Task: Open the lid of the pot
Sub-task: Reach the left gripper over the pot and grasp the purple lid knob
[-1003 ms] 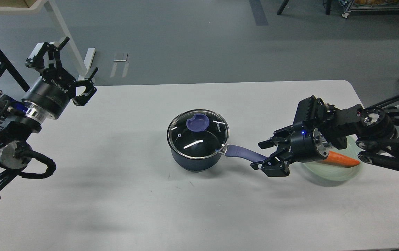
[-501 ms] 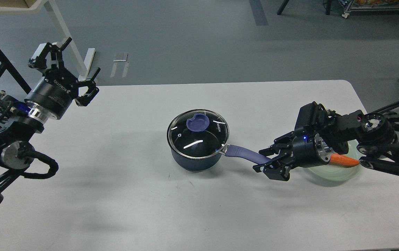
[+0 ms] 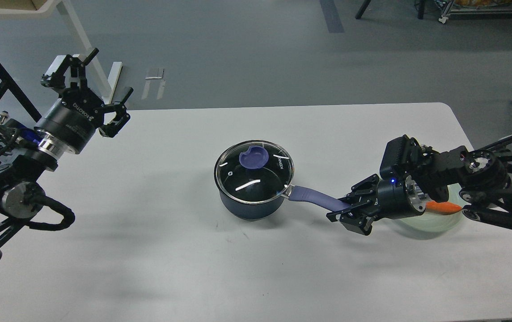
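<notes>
A dark blue pot (image 3: 251, 203) stands mid-table with a glass lid (image 3: 254, 172) on it. The lid has a blue knob (image 3: 254, 157). The pot's blue handle (image 3: 314, 199) points right. My right gripper (image 3: 343, 209) has its fingers around the end of the handle, closed in on it, low to the table. My left gripper (image 3: 99, 87) is open and empty, raised over the table's far left corner, well away from the pot.
A pale green plate (image 3: 437, 219) with an orange carrot (image 3: 443, 207) lies at the right, partly hidden behind my right wrist. The white table (image 3: 256, 268) ends close to the plate on the right. A white frame stands behind the left gripper.
My right gripper has dropped lower and its fingers have narrowed around the handle end. My left gripper has shifted slightly right. The pot and lid have not moved.
</notes>
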